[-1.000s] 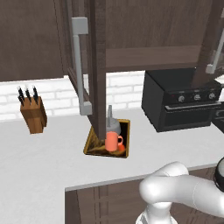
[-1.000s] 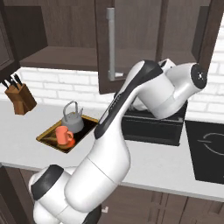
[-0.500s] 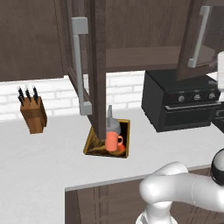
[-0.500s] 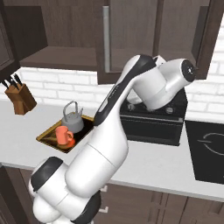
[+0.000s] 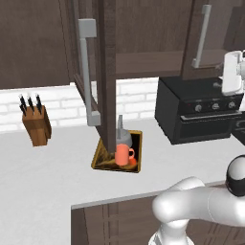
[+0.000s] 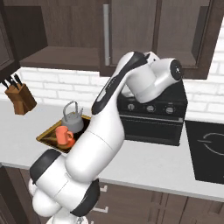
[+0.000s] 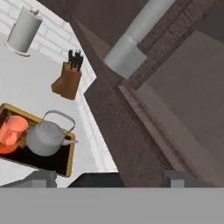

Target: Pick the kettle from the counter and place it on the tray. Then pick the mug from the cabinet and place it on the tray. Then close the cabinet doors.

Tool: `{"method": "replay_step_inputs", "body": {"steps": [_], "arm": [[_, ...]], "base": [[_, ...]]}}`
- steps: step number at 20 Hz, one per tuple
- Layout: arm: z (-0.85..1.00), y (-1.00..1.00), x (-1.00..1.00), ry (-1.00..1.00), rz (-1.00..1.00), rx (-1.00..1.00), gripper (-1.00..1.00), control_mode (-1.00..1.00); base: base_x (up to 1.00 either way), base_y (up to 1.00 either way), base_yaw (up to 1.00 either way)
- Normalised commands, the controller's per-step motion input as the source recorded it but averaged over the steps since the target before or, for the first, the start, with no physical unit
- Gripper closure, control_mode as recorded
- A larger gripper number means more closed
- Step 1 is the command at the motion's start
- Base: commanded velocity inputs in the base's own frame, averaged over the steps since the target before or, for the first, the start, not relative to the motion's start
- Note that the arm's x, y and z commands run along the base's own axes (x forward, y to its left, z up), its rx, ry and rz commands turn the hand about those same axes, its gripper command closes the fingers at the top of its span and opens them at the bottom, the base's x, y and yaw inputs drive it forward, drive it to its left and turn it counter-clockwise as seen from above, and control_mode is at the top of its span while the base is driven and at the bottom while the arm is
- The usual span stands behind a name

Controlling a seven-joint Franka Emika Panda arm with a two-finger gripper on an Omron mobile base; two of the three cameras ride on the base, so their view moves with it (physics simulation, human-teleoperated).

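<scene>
The grey kettle (image 7: 46,138) and the orange mug (image 7: 13,129) stand side by side in the golden-rimmed tray (image 7: 65,164) on the white counter (image 5: 52,177). From the right base the kettle (image 6: 72,120) is behind the mug (image 6: 64,135). My gripper (image 7: 109,178) is open with nothing between its fingers, up at the cabinet, close to the right cabinet door (image 7: 188,100) and its grey bar handle (image 7: 133,39). The left cabinet door (image 5: 107,72) stands wide open, edge-on, hiding part of the kettle (image 5: 124,136). The right door (image 5: 210,33) is partly swung in over the cabinet's shelf (image 5: 143,62).
A black oven-like appliance (image 5: 201,112) sits on the counter right of the tray, under my hand. A brown knife block (image 5: 37,125) stands at the left by the brick wall, a paper roll (image 7: 24,30) farther off. A dark hob (image 6: 210,148) lies at the far right.
The right cabinet door has swung leftward toward the cabinet, and my hand has followed it leftward. Kettle, mug and tray have not moved.
</scene>
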Motion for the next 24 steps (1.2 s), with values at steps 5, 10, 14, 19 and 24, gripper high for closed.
{"method": "replay_step_inputs", "body": {"steps": [5, 10, 14, 19, 24], "arm": [[0.0, 0.39, 0.78, -0.13, 0.0, 0.0, -1.0, -1.0], [0.0, 0.38, 0.82, -0.09, -0.03, 0.0, -1.0, -1.0], [0.0, 0.29, 0.69, -0.04, -0.06, 0.0, -1.0, -1.0], [0.11, 0.25, 0.1, 0.0, -0.03, -0.04, -1.0, -1.0], [0.04, 0.01, -0.69, -0.04, 0.0, -0.01, -1.0, -1.0]], "base": [[0.0, 0.0, 0.0], [0.0, 0.0, 0.0], [0.0, 0.0, 0.0], [0.0, 0.0, 0.0], [0.0, 0.0, 0.0]]}}
